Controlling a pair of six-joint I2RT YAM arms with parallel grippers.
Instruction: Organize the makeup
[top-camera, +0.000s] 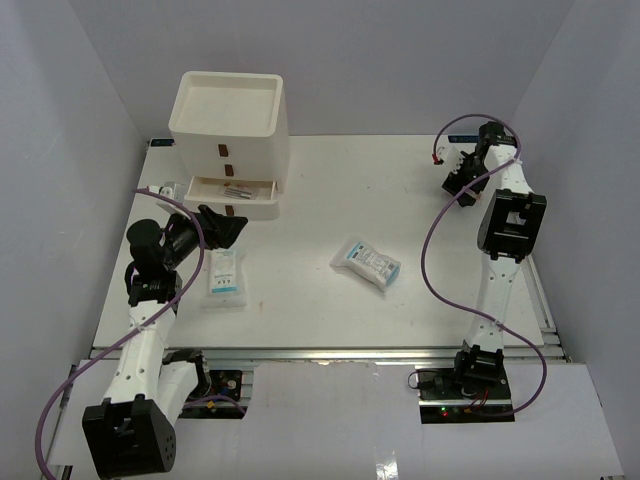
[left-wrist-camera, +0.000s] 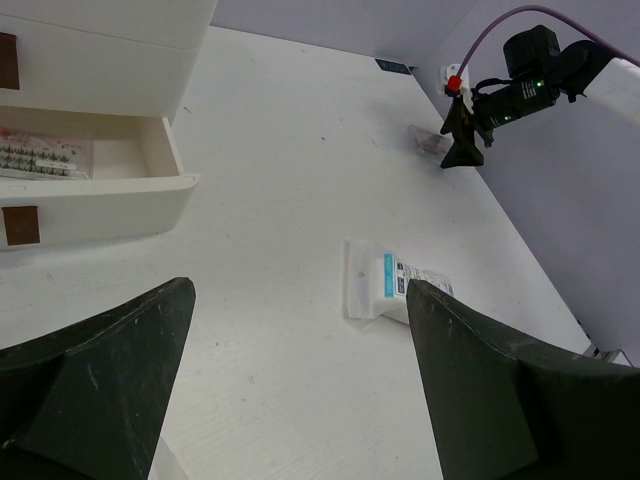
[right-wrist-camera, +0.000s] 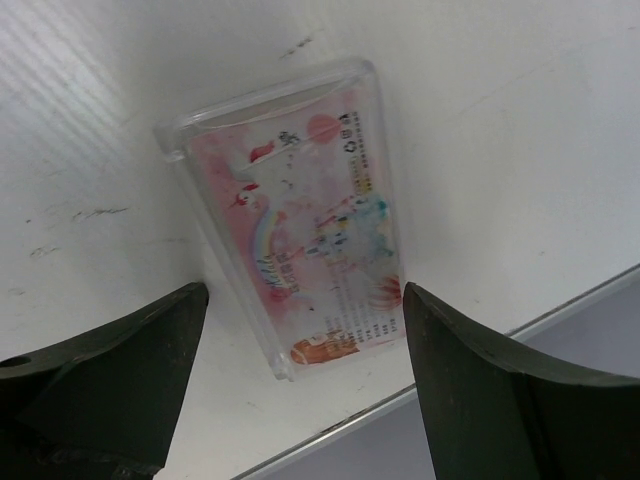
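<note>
Pink-white packet (right-wrist-camera: 290, 250) lies flat on the table (right-wrist-camera: 520, 130), directly between the wide-spread fingers of the right gripper (right-wrist-camera: 300, 300), with the table edge close on the claw's wrist side. Best approach, I judge: drop square, pinch across the short width, close gently. The slick case could skid toward that edge.

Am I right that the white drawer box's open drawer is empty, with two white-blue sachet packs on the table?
No: the left wrist view shows a flat pink-white packet inside the open drawer; two white-blue sachet packs are on the table.
</note>
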